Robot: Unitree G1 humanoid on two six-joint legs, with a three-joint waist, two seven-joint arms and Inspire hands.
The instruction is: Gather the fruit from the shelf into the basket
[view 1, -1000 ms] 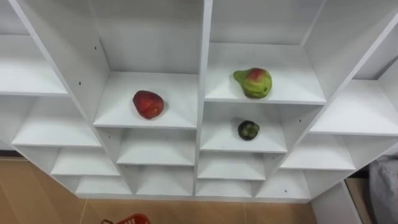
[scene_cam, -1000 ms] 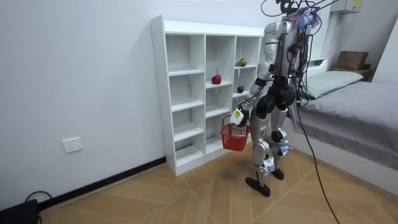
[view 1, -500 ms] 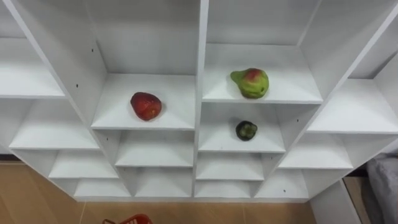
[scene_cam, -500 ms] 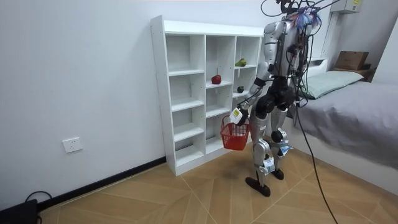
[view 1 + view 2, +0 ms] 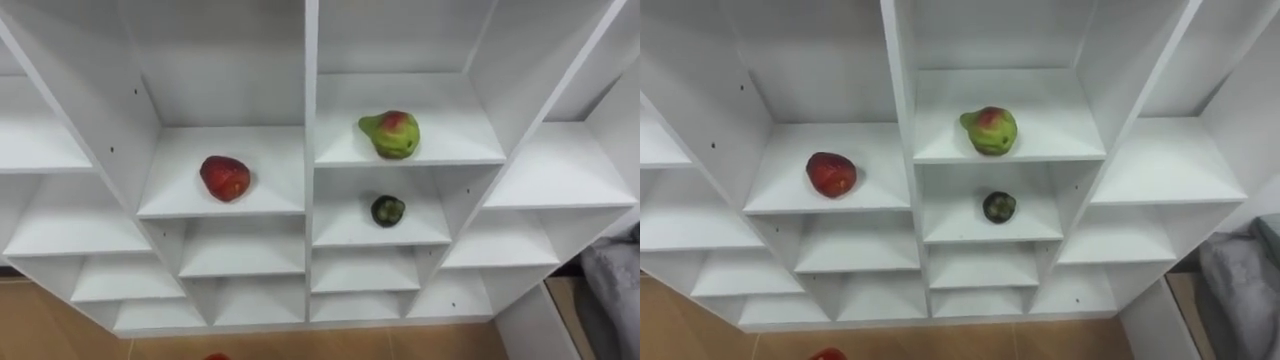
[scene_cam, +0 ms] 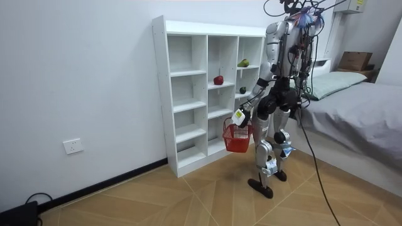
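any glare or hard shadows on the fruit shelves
Left eye view: even light, no glare on the white closet; the red fruit, the green-red fruit and the dark fruit cast only faint, soft shadows. Room view: the closet's compartments look greyer inside than its front edges.

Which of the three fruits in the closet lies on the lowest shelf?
The small dark fruit: it lies one shelf below the green-red fruit; the red fruit sits higher, in the column to the left.
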